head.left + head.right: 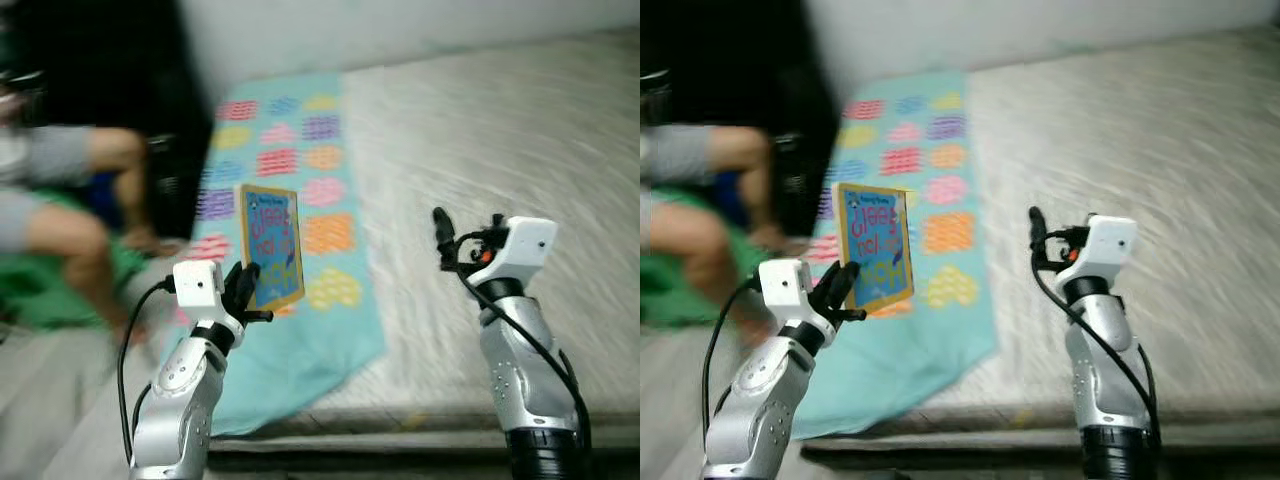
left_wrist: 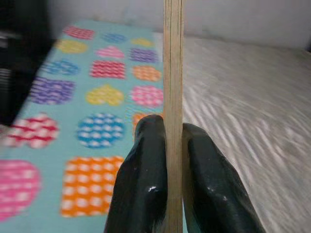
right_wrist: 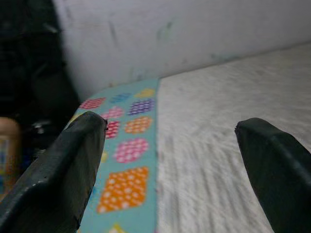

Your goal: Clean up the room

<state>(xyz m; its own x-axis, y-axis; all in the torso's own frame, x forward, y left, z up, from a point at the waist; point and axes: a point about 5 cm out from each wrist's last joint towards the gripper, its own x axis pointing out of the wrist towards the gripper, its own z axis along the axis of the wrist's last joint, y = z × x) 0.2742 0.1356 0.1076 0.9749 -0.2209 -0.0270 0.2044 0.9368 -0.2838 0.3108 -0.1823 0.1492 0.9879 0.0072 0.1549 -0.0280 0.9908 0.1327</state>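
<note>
A thin board book [image 1: 270, 245] with a blue cover and a yellow border stands upright in my left gripper [image 1: 243, 287], which is shut on its lower edge. In the left wrist view the book's edge [image 2: 173, 73] runs between the two black fingers [image 2: 143, 179]. It hangs above a teal blanket [image 1: 300, 190] patterned with coloured hearts, spread on a grey mattress [image 1: 500, 160]. My right gripper [image 1: 440, 232] is raised over the mattress on the right, open, with nothing between its fingers [image 3: 63, 165].
A person's bare legs [image 1: 75, 215] and grey shorts are at the left, beside something green on the floor. Dark furniture [image 1: 110, 80] stands behind them. A pale wall [image 1: 400, 30] runs along the back. The mattress edge [image 1: 400, 425] is near my arms.
</note>
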